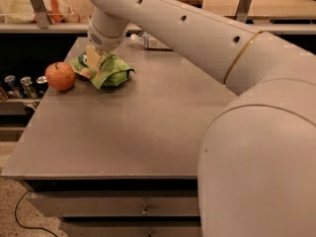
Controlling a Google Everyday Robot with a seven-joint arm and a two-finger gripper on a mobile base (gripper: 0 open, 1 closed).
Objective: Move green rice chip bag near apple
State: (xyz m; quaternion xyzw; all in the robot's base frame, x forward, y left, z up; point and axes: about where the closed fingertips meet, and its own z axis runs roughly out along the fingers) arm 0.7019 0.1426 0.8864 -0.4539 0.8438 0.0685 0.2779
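The green rice chip bag (112, 70) lies crumpled on the grey table (148, 127) at its back left. The red-orange apple (60, 76) stands just left of it, a small gap apart. My gripper (95, 59) hangs from the big white arm (197, 28) and sits down on the bag's left half, its jaws opening. The pale fingers (92, 57) press into the bag's folds. The bag's bottom rests on the table.
A white-labelled plastic bottle (150, 42) lies at the table's back edge, partly behind the arm. Several metal cans (19, 85) stand on a lower shelf to the left. A shelf with a rack (39, 4) runs behind. The table has drawers at the front.
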